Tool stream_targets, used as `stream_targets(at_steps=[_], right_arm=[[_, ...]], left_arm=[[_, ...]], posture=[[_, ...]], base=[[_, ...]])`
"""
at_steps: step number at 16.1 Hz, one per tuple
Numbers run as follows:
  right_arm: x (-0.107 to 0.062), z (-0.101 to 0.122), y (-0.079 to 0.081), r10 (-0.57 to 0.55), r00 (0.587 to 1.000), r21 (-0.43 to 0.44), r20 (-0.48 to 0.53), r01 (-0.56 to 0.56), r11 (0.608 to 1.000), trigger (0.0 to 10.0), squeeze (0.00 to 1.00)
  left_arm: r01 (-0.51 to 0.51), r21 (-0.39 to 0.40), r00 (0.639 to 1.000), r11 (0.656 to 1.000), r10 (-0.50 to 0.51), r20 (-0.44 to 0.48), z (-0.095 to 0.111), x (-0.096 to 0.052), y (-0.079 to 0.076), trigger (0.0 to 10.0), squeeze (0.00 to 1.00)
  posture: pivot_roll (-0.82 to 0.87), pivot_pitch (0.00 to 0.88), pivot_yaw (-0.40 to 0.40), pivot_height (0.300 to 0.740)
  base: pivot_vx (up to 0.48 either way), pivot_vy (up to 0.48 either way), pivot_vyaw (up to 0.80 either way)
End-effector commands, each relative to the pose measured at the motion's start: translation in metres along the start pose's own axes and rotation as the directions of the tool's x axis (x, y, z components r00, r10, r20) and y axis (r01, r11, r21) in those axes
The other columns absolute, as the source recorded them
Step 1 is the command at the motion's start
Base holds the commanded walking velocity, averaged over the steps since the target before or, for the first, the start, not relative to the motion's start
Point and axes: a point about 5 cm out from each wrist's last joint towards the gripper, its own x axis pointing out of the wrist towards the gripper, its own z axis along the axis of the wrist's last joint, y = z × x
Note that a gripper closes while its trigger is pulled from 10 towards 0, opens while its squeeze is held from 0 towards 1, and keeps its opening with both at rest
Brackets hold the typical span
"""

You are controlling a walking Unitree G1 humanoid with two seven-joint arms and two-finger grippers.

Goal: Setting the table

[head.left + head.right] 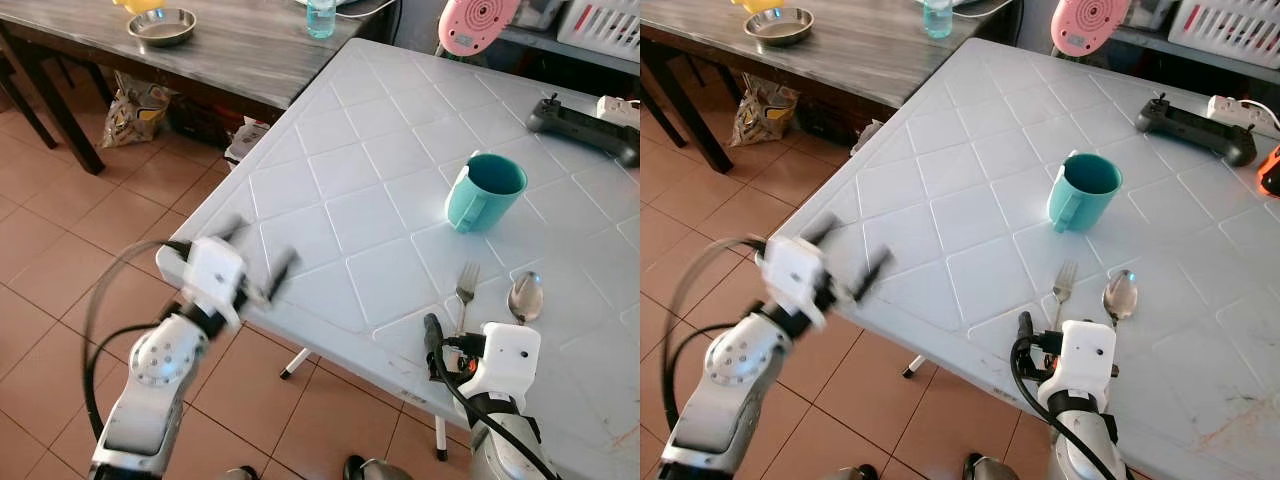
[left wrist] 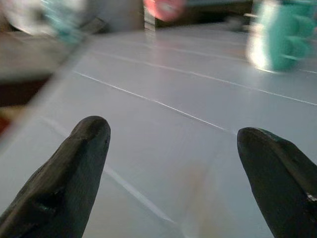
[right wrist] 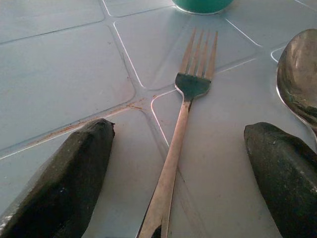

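A teal mug (image 1: 485,190) stands on the white plastic table (image 1: 350,170). Nearer the front edge lie a metal fork (image 1: 466,290) and a spoon (image 1: 526,296), side by side. My right gripper (image 3: 178,131) is open and low over the table, its fingers on either side of the fork's handle (image 3: 171,168) without touching it; the spoon's bowl (image 3: 299,79) lies just past one finger. My left gripper (image 1: 262,250) is open and blurred, hovering over the table's near left corner with nothing between its fingers (image 2: 84,148).
A black controller (image 1: 585,127), a power strip (image 1: 620,105) and a pink round device (image 1: 478,22) sit at the table's far side. A dark wooden table (image 1: 230,50) behind carries a metal bowl (image 1: 161,26) and a bottle (image 1: 321,17). A bag (image 1: 135,108) lies on the tiled floor.
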Motion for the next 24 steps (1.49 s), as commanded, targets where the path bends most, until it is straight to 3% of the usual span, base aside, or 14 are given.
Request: stream_targets(at_steps=[1,5,13,15,22,24], right_arm=[[0.001,-0.002,0.004,-0.002,1.000,0.043,-0.014,0.003,0.999,10.0,0.00],[0.003,0.002,-0.001,-0.019,1.000,0.028,0.002,0.019,0.999,10.0,0.00],[0.010,0.008,0.002,0.017,1.000,0.015,0.019,-0.017,1.000,10.0,0.00],[0.015,0.009,0.008,0.046,0.999,0.019,0.017,-0.046,0.999,10.0,0.00],[0.028,0.012,0.034,0.141,0.990,0.067,0.003,-0.141,0.988,10.0,0.00],[0.028,0.013,0.034,0.123,0.992,0.086,-0.008,-0.122,0.989,10.0,0.00]], left_arm=[[0.076,-0.061,0.997,0.995,-0.077,-0.016,-0.001,0.004,-0.009,10.0,0.00],[0.060,-0.046,0.998,0.997,-0.060,-0.007,0.000,0.012,-0.004,10.0,0.00],[-0.017,-0.077,1.000,0.997,0.016,-0.011,-0.003,0.022,-0.002,10.0,0.00],[0.008,-0.091,1.000,0.996,-0.009,-0.014,-0.005,0.021,-0.004,10.0,0.00],[0.109,-0.094,0.993,0.990,-0.112,-0.030,-0.006,0.016,-0.008,10.0,0.00],[0.134,-0.092,0.990,0.987,-0.137,-0.035,-0.005,0.015,-0.009,10.0,0.00]], posture=[[0.09,0.196,-0.026,0.740],[0.07,0.178,-0.020,0.740],[0.06,0.161,-0.035,0.740],[0.06,0.164,-0.039,0.740],[0.09,0.174,-0.037,0.740],[0.09,0.180,-0.035,0.740]], base=[[0.000,0.000,0.00],[0.000,0.000,0.00],[0.000,0.000,-0.76],[0.000,0.000,-0.76],[0.000,0.000,0.00],[0.000,0.000,0.00]])
